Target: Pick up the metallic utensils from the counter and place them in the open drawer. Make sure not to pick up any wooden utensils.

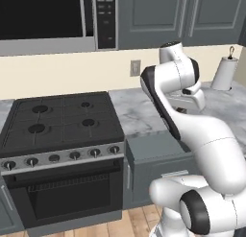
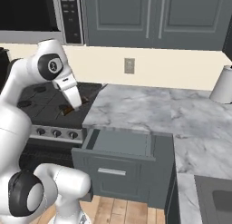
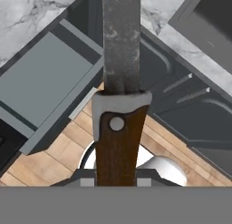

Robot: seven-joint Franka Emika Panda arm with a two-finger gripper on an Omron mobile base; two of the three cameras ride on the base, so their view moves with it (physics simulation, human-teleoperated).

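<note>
My gripper (image 3: 117,180) is shut on the dark brown handle of a knife (image 3: 119,60), one of the metallic utensils. Its grey blade points away from the hand. Below the knife lies the open drawer (image 3: 41,82), a slate-grey box pulled out of the cabinet (image 1: 153,147) (image 2: 118,143). It looks bare inside. The hand hangs above the wooden floor near the drawer. In the left base view the forearm partly hides it. A brown bit of the knife (image 2: 67,110) shows under the hand in the right base view.
The black stove (image 1: 57,121) stands left of the drawer, with a microwave (image 1: 53,20) above it. A paper towel roll (image 1: 224,73) stands at the back right of the counter. A dark sink (image 2: 217,196) lies to the right. Wooden floor (image 3: 59,150) shows below the drawer.
</note>
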